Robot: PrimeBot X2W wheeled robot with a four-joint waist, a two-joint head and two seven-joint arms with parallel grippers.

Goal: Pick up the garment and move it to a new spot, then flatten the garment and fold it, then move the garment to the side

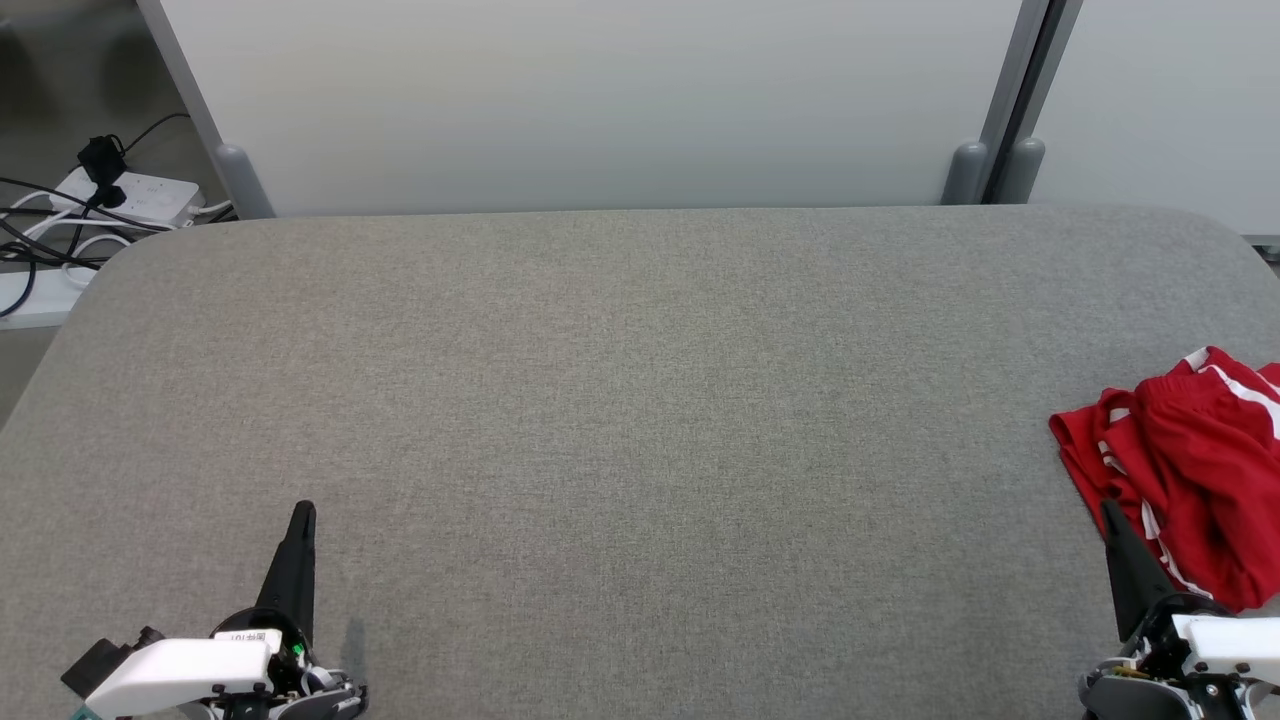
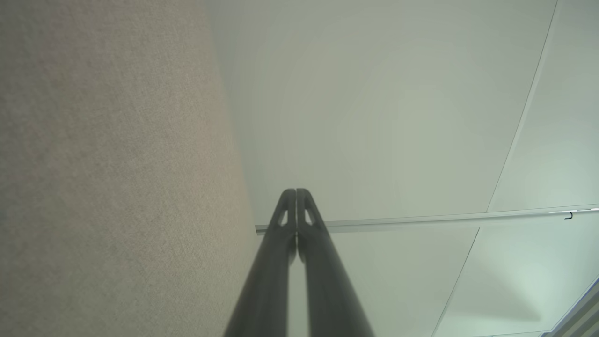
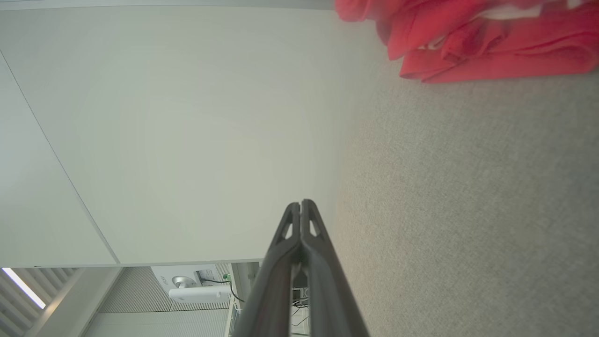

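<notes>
Lying crumpled on woven grey table [image 1: 620,400], red white-striped garment [image 1: 1200,450] (left gripper [image 1: 303,512], right gripper [image 1: 1107,512] clenched, empty).

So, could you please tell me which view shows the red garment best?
The head view: the red garment lies crumpled on the table, far right, white stripes clear, though cropped by the frame. The right wrist view catches a blurred part.
</notes>
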